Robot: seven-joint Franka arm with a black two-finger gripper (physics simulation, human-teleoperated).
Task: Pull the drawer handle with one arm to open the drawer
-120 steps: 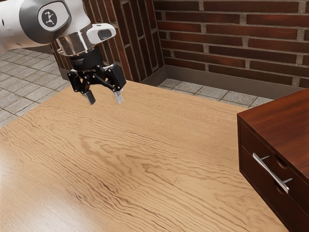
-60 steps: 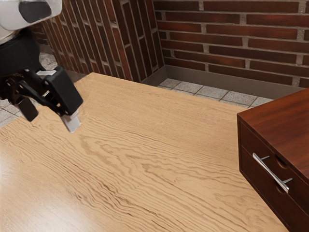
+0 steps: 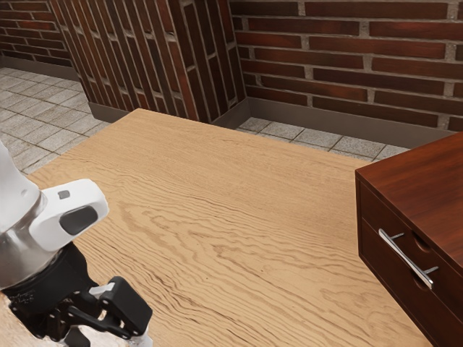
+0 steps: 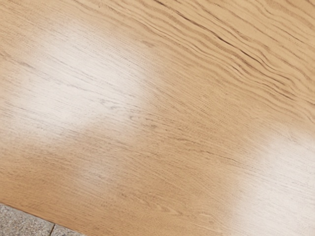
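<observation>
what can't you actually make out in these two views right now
- Gripper: exterior view, its lower end is cut off by the bottom edge, so its state is unreadable.
- Cabinet: exterior view, its far part is cut off by the right edge.
- Drawer inside: exterior view, hidden behind the front panel that bears the handle.

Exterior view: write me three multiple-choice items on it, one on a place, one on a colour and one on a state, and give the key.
1. The cabinet stands: A) at the exterior view's right; B) mid-table; C) on a shelf.
2. The drawer handle is: A) black; B) silver; C) red.
3. The drawer handle is: A) gripped; B) untouched; C) broken off.
Key: 1 A, it sits at the right end of the table. 2 B, it is bright metal against dark wood. 3 B, the gripper hangs far off at the lower left.
</observation>
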